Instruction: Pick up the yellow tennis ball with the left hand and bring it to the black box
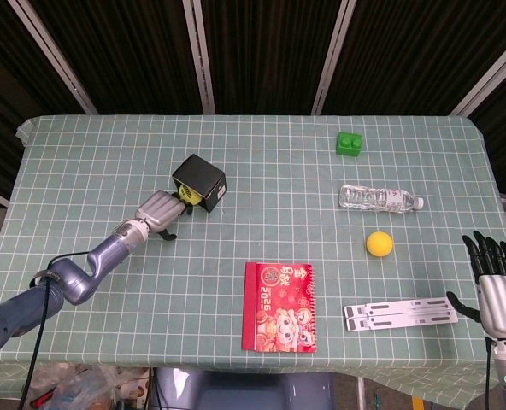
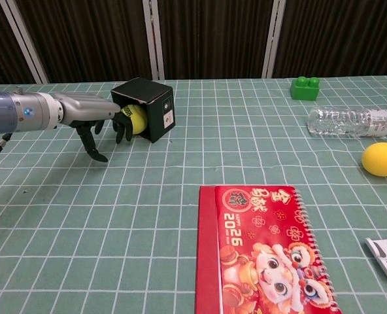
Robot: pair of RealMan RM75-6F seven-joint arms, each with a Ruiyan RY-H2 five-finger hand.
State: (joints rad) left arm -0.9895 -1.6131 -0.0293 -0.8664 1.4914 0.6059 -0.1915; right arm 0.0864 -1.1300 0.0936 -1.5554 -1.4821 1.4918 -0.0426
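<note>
The yellow tennis ball is partly inside the open side of the black box, which stands left of the table's middle. My left hand reaches in from the left and holds the ball with its dark fingers curled around its near side. In the head view the box covers part of the ball. My right hand hovers at the table's near right corner with its fingers spread and nothing in it.
A green block sits at the far right. A plastic bottle lies on its side, with an orange-yellow ball nearer me. A red calendar and a white folding stand lie near the front edge.
</note>
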